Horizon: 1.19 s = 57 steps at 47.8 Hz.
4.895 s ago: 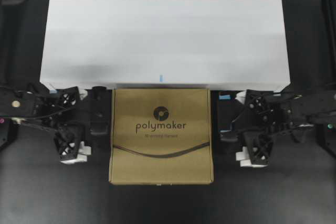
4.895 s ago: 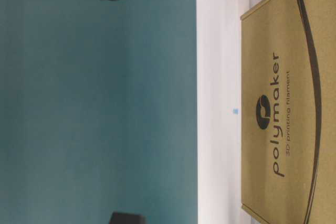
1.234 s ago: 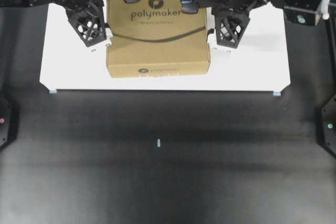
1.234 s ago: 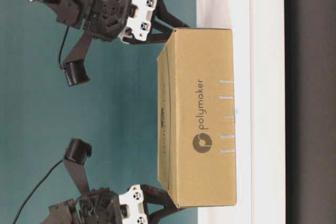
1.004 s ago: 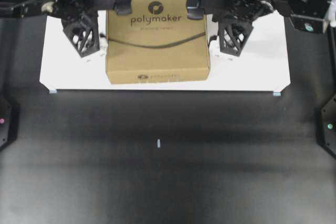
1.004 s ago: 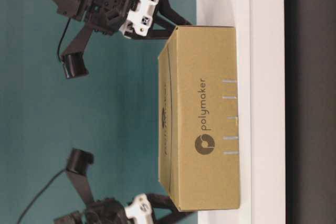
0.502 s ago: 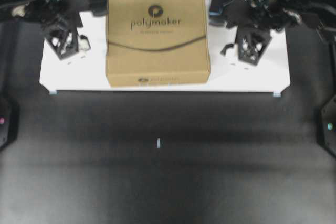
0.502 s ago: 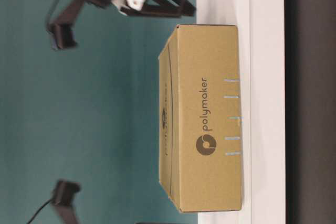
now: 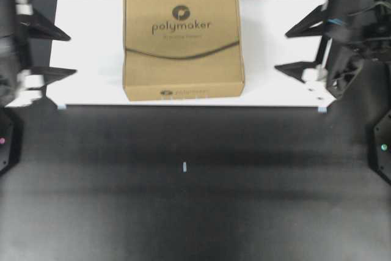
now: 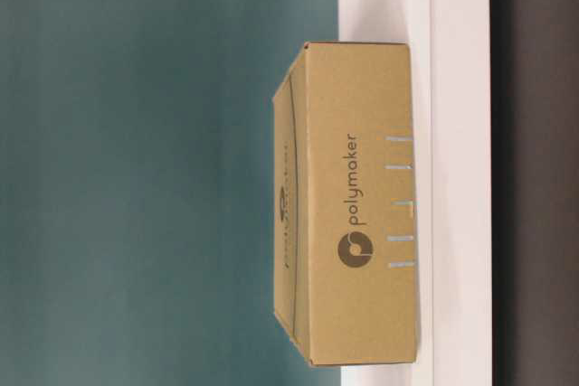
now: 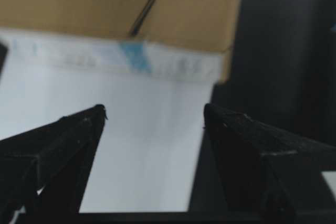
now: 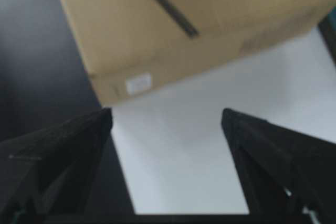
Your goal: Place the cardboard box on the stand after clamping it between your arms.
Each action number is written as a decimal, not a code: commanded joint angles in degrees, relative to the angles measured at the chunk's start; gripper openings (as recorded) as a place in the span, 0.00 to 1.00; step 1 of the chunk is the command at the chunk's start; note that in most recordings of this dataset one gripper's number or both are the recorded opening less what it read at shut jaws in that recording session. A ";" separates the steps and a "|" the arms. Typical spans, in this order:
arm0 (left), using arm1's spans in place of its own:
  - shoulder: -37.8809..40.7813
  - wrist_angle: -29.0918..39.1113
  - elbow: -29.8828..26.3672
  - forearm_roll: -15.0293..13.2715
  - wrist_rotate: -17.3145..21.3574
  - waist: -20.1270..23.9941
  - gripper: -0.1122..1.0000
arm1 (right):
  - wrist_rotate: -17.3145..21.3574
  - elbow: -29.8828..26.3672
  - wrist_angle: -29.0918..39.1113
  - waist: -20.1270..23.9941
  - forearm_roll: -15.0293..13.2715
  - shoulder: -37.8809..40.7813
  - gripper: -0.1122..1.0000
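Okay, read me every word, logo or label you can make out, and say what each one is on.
"polymaker": on the box's top, under a round dark logo.
"polymaker": again on the box's front side, beside a second round logo, in the table-level view.
Small line under the top "polymaker": too blurred to read.
White sticker on the box's side, seen from the right wrist: blurred, unreadable.
Stand: only small blue marks, no text.

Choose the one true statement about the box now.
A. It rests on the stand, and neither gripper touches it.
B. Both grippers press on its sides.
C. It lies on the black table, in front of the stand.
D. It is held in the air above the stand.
A. The box sits flat on the stand, while the left gripper and right gripper stand open, well apart from its sides.
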 commanded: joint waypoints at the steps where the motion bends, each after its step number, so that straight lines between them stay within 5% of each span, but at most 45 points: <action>1: -4.75 -1.14 0.53 0.00 -0.18 -2.37 0.76 | 1.23 1.93 -3.87 1.76 0.09 -4.66 0.82; 16: -14.50 -1.67 3.34 -0.09 -3.78 -8.09 0.76 | 1.58 9.05 -8.96 5.27 0.18 -19.69 0.82; 30: -15.91 -2.02 4.83 -0.09 -5.45 -10.28 0.76 | 3.34 15.03 -9.23 9.49 0.09 -28.83 0.82; 41: -16.08 -4.48 5.98 0.00 -5.71 -11.95 0.76 | 7.73 18.11 -11.43 10.90 0.09 -31.90 0.82; 57: -16.17 -7.73 8.09 -0.09 -7.03 -15.38 0.76 | 8.26 19.07 -13.18 12.13 0.09 -32.08 0.81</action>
